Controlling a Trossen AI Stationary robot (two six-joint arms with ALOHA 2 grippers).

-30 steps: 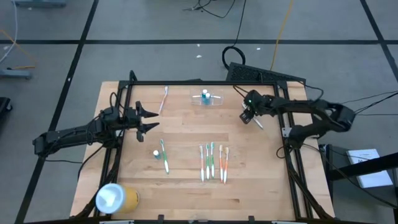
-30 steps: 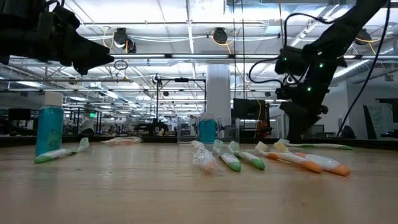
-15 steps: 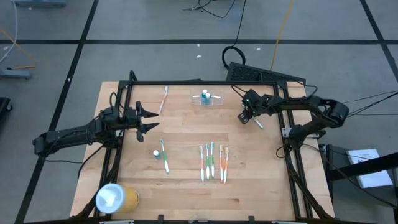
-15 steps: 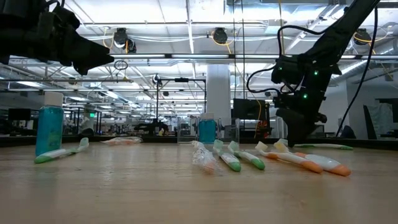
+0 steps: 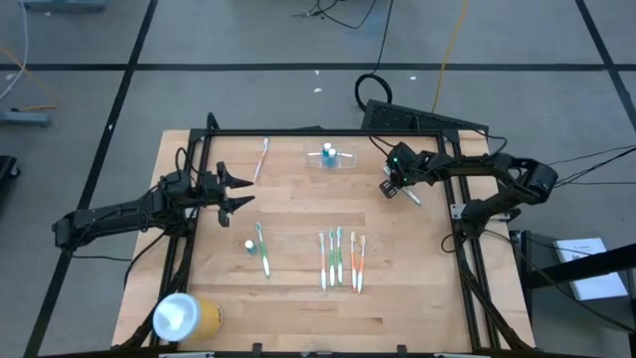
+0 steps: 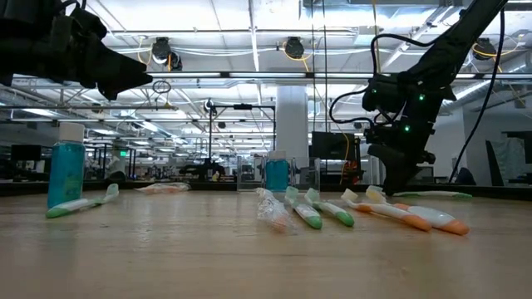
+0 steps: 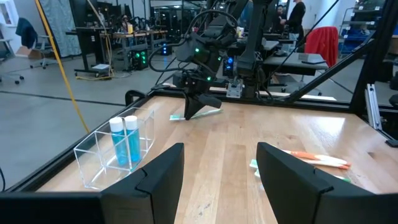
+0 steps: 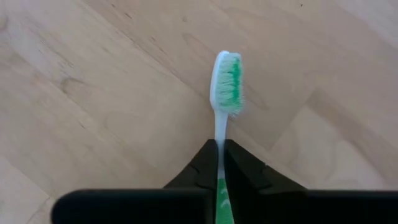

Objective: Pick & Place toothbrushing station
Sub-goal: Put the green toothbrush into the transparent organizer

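Observation:
The toothbrushing station (image 5: pixel 331 159) is a clear holder with small blue bottles in it, standing at the table's far middle; it also shows in the left wrist view (image 7: pixel 115 149). No gripper touches it. My right gripper (image 5: pixel 391 187) is right of it, shut on a green-and-white toothbrush (image 8: pixel 227 78) that lies on the wood. My left gripper (image 5: pixel 241 190) hovers open over the table's left side, nothing between its fingers (image 7: pixel 221 180). My right gripper pinches the toothbrush's thin white neck (image 8: pixel 219 138), just behind the bristle head, between its two fingers. The fingers come from above, pointing down. The head sticks out beyond the fingertips, bristles up, and the handle (image 6: pixel 432 195) lies along the table.
A row of several toothbrushes (image 5: pixel 341 259) lies near the table's middle. A green toothbrush beside a small bottle (image 5: pixel 262 249) lies to their left. A pink toothbrush (image 5: pixel 263 157) lies at the far left, and a yellow cylinder (image 5: pixel 185 316) at the near left corner.
My right gripper has come down a little and shifted slightly toward the table's left, onto the toothbrush. The toothbrush has stayed where it lay.

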